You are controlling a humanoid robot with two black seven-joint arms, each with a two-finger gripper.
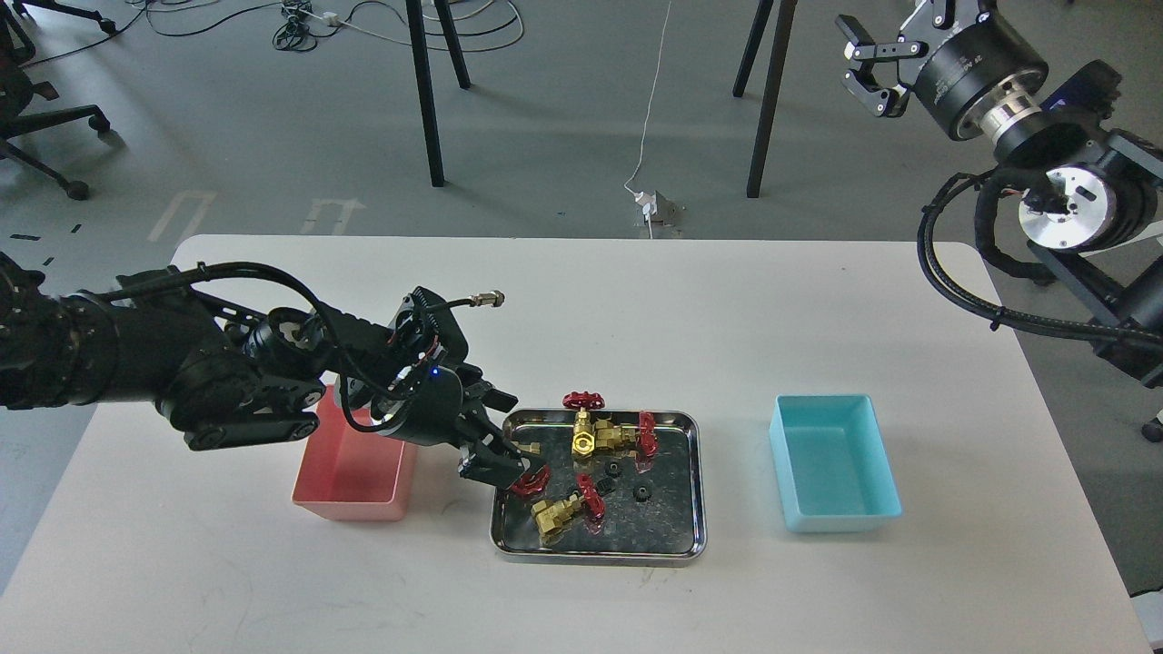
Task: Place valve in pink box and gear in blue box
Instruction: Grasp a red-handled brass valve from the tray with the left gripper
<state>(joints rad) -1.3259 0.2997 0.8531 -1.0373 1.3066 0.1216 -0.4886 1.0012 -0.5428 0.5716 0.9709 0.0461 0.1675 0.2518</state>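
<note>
Left jaws (509, 463) open, empty, above the valves; right jaws (863, 68) parted, empty.

Light is bright, even and diffuse, coming from overhead. The white table (581, 300) is near overexposed, with little texture showing on its far half. Shadows are soft: a faint one lies right of the pink box (350, 463), another beside the blue box (831, 459), and a pale one under the left arm (182, 372). The steel tray (692, 481) mirrors its contents and shows mottled glare. The black arm loses detail in its darkest parts. Focus is sharp throughout; edges bend slightly, as in the table's curved far edge.
</note>
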